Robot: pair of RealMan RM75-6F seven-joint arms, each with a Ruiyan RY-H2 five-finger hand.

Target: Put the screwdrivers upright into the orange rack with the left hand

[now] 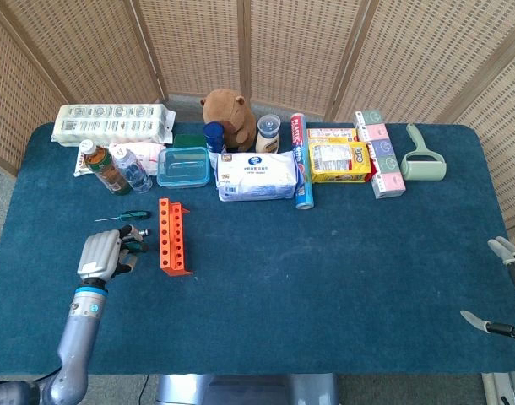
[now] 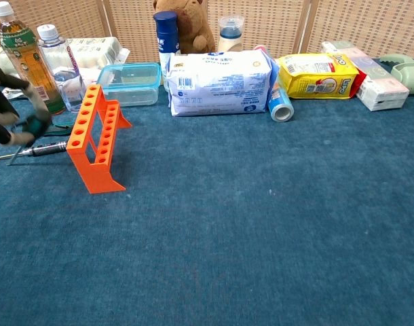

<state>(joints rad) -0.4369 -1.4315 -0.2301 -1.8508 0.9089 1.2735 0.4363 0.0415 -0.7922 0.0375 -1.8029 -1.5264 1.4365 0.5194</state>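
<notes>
Left hand (image 1: 101,254) grips a green-handled screwdriver (image 1: 136,247) just left of the orange rack (image 1: 171,235), which stands empty on the blue table (image 1: 325,278). Two more screwdrivers lie nearby, one (image 1: 122,217) behind the hand; right hand (image 1: 504,287) rests at the table's edge, fingers apart

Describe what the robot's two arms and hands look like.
The left hand has a silver-grey shell with dark fingers, on a blue-grey arm with a teal ring at the wrist. Of the right hand only pale grey-green fingertips and a dark stem show.
</notes>
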